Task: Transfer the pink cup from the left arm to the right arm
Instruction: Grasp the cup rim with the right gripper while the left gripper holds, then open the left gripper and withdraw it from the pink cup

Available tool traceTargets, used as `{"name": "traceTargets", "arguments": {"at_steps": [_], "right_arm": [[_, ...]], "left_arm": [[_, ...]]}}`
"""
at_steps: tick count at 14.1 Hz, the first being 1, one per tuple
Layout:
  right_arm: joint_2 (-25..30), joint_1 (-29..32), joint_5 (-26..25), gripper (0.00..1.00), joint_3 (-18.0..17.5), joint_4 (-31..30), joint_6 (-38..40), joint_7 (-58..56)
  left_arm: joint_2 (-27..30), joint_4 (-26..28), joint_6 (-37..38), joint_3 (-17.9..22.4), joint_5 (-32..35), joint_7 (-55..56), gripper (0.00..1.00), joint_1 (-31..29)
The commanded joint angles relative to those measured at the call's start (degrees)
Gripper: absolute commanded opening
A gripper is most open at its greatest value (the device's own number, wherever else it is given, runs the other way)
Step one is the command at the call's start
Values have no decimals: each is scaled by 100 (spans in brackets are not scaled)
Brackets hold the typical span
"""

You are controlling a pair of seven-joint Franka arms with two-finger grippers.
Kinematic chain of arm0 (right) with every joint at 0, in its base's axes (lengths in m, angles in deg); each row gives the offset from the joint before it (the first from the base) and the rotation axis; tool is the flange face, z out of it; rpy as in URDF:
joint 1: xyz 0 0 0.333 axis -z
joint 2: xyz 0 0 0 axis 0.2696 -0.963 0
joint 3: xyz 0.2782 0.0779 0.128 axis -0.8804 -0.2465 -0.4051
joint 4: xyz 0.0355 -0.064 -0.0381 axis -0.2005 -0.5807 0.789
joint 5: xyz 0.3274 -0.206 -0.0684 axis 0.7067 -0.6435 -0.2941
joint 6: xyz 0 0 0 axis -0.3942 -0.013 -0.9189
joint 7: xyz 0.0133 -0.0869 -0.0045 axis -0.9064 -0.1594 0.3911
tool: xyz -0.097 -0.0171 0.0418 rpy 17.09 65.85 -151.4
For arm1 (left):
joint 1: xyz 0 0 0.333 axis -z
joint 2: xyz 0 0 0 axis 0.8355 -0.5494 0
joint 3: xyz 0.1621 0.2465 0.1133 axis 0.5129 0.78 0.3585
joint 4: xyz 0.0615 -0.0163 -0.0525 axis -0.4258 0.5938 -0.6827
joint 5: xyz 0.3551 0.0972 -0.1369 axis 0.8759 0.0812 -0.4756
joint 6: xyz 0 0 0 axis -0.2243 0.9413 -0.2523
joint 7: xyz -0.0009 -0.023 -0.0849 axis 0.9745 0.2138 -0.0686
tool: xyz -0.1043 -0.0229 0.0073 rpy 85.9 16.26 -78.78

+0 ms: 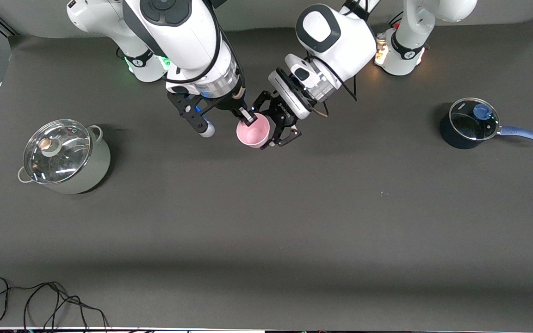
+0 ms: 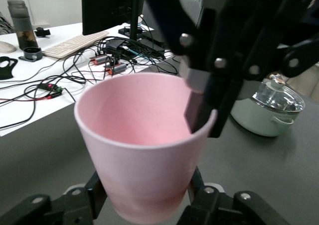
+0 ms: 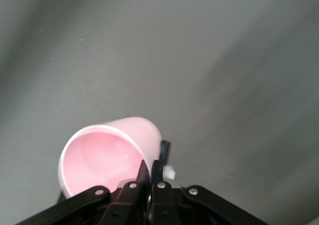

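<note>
A: Item one, the pink cup point(image 1: 253, 132). Where was it recorded?

B: It was recorded in the air over the middle of the bench point(image 1: 266, 222), between the two end effectors. Its long axis was tilted, with the open mouth turned up toward the front camera and the base angled toward the left arm's end of the bench.

A: Left end effector point(image 1: 281, 134)?

B: It was seen opening around the cup's lower body, the claw-like linkage fingers point(image 2: 79, 205) on both sides of the wall near the base.

A: Right end effector point(image 1: 246, 115)?

B: It was seen closed on the cup's rim point(image 3: 144, 171), with one flat finger point(image 2: 197, 105) set inside the mouth and the other outside the wall. The cup was thus gripped by the right one as the left one let go.

A: Other entries?

B: A pale green pot point(image 1: 70, 159) with a glass lid was listed toward the right arm's end of the bench. A dark blue saucepan point(image 1: 467, 126) with a glass lid and blue handle was listed toward the left arm's end. A loose black cable point(image 1: 44, 300) was noted at the bench edge nearest the front camera.
</note>
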Motion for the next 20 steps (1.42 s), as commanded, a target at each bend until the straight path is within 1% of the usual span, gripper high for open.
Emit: {"name": "traceTargets", "arguments": {"at_steps": [1, 3, 6, 7, 8, 9, 10, 11, 12, 13, 14, 16, 17, 19, 20], "right_arm": [[-13, 218, -83, 0, 44, 132, 111, -701], [39, 569, -74, 0, 35, 62, 154, -1254], [119, 973, -109, 0, 53, 53, 522, -2176], [136, 1131, -205, 0, 96, 45, 759, -2641], [145, 1229, -337, 0, 131, 10, 1022, -3228], [154, 1291, -555, 0, 254, -25, 1234, -3826], [198, 1300, -705, 0, 429, -104, 1384, -4345], [302, 1300, -716, 0, 674, -235, 1429, -4898], [425, 1300, -707, 0, 999, -437, 1420, -5470], [514, 1300, -707, 0, 1280, -535, 1420, -6032], [567, 1291, -707, 0, 1536, -649, 1420, -6473], [681, 1291, -681, 0, 1967, -921, 1359, -7134], [725, 1291, -672, 0, 2178, -1079, 1254, -7458], [900, 1282, -663, 0, 2495, -1605, 895, -7943], [1049, 1282, -663, 0, 2592, -1991, 588, -8049]], "left_arm": [[54, 17, -33, 71, -89, 94, 99, 35], [45, 25, -33, 71, -89, 138, 99, 26], [37, 69, 177, 80, -80, 147, 99, -158], [37, 96, 517, 80, -72, 147, 99, -376], [37, 148, 1052, 80, -63, 155, 99, -666], [37, 183, 1623, 80, -54, 173, 99, -1008], [45, 271, 2098, 88, -19, 190, 99, -1290], [80, 359, 2486, 89, 16, 191, 99, -1536], [107, 499, 3012, 97, 147, 191, 99, -1843], [116, 587, 3704, 106, 366, 225, 99, -2212], [107, 649, 4468, 124, 812, 461, 99, -2607], [72, 519, 5884, 124, 2233, 1390, 99, -3363], [54, 405, 6509, 124, 2736, 1682, 99, -3645], [63, 368, 7259, 133, 3424, 1964, 99, -4190], [63, 281, 7584, 133, 3670, 2262, 99, -4376]]}}
